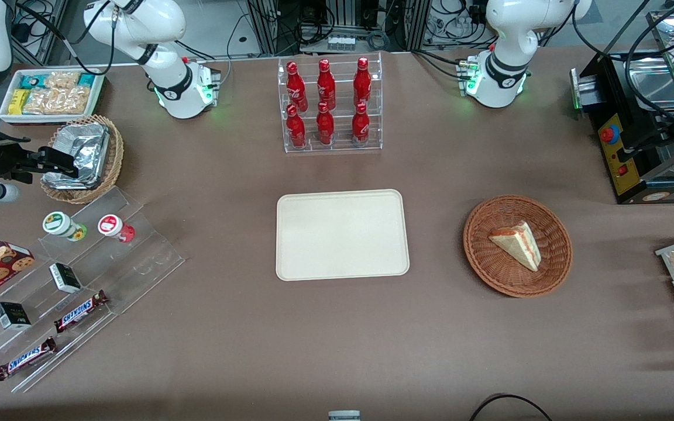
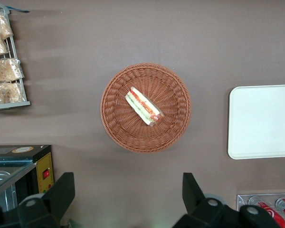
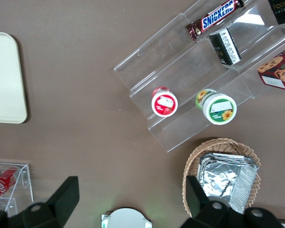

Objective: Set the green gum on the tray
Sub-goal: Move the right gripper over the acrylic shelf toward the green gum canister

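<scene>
Risk number one is grabbing the wrong bottle: the green gum (image 1: 63, 226) sits on the clear stepped rack (image 1: 74, 275) just beside the red gum (image 1: 116, 228), so a slightly off approach clips the red one or knocks both over. The gripper (image 1: 50, 164) hangs above the foil-filled wicker basket (image 1: 82, 159), fingers spread, holding nothing. The tray (image 1: 341, 234) lies mid-table on the bare brown tabletop, well apart from the rack, with plenty of room.
</scene>
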{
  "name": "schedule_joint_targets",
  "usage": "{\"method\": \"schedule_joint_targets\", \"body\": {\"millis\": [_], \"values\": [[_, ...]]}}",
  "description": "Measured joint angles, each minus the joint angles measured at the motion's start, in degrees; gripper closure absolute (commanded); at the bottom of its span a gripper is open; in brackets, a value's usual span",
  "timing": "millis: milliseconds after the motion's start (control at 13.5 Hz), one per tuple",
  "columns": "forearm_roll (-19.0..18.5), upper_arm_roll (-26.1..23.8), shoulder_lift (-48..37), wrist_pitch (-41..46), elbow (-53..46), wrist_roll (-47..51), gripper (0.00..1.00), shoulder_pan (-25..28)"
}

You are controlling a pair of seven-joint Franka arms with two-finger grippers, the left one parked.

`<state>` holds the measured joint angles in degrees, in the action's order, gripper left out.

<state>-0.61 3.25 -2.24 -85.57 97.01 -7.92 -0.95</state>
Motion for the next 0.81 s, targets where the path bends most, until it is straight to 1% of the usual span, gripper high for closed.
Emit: {"method": "schedule_joint_targets", "body": {"millis": [519,815], "values": [[-0.5,0.1,0.5,-2.1,0.1,-0.2,0.00,-0.1],[-2.4,0.3,2.5,-5.2,1.3,-4.4,0.00,-0.5]]}}
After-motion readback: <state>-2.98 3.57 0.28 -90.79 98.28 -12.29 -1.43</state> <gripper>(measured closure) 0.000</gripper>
